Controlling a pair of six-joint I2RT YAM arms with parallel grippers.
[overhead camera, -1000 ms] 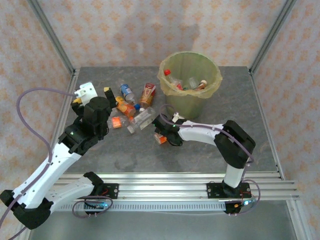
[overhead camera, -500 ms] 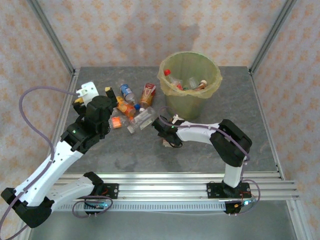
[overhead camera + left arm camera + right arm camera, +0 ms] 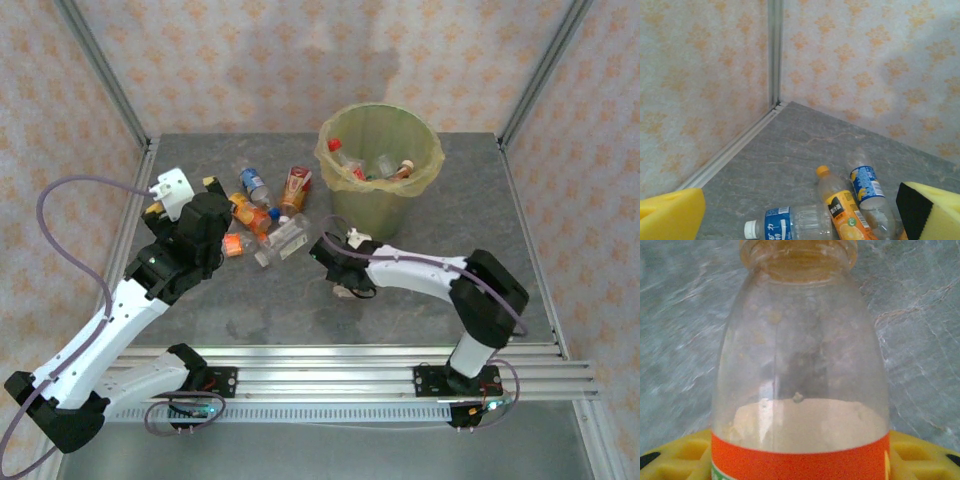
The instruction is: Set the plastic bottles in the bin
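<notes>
My right claw (image 3: 344,283) has closed onto one bottle (image 3: 800,365) lying on the table (image 3: 470,200) near the bin (image 3: 380,205). Its pads now touch the label, so the lift can follow. My left claw (image 3: 190,188) stands wide apart.

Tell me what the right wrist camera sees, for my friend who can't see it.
A clear bottle with an orange label sits close up between the right gripper's yellow pads. Its neck points away over the grey table.

Bottles (image 3: 250,213) crowd left of bin (image 3: 385,205) — right free.
</notes>
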